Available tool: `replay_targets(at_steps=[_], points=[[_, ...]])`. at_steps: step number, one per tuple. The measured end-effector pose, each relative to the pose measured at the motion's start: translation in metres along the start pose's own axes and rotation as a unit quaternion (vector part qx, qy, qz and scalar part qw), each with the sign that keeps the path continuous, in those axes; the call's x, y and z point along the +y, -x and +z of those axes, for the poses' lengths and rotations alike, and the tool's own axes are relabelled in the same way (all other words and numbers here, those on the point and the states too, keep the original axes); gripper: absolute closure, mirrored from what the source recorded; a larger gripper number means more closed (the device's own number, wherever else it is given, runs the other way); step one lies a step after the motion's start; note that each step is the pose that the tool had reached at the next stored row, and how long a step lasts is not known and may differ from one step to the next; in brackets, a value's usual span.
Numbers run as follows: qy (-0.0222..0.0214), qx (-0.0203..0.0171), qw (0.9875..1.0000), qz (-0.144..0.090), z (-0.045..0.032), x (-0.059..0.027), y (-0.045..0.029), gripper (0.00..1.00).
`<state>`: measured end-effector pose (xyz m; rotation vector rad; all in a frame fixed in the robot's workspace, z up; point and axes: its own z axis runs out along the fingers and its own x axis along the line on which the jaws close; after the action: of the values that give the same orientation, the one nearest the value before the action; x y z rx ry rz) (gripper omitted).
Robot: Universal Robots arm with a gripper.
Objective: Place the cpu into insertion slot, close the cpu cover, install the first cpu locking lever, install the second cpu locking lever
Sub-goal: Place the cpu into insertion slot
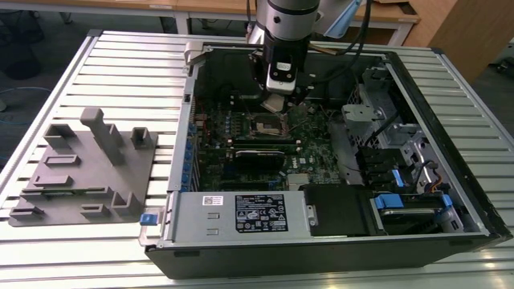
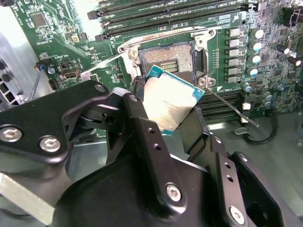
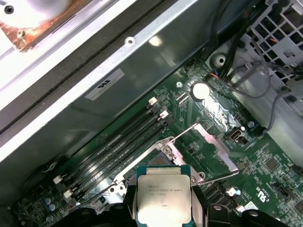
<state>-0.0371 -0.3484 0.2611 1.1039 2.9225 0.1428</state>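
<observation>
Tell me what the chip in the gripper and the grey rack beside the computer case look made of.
The chip: dull silver-grey metal lid with a soft sheen, on a green board edge, probably fibreglass. The grey rack: matte, uniform grey with blocky shapes, likely plastic, though painted metal can't be ruled out.

The arm [image 1: 287,18] is a round silver-grey tube with a light blue cap [image 1: 341,18]. A black cable [image 1: 366,27] hangs beside it. Its lower block is black with a white label [image 1: 283,67]. In the second wrist view the gripper [image 2: 165,109] is matte black, with angular links, flat fingers [image 2: 142,125] with small holes, and silver hex screws [image 2: 46,143].
</observation>
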Motion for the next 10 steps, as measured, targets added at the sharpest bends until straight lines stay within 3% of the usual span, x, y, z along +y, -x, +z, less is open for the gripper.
replay_targets(at_steps=[10], points=[[0.0009,-0.0045,0.9987,0.050,0.0005,-0.0001,0.0000,0.46]])
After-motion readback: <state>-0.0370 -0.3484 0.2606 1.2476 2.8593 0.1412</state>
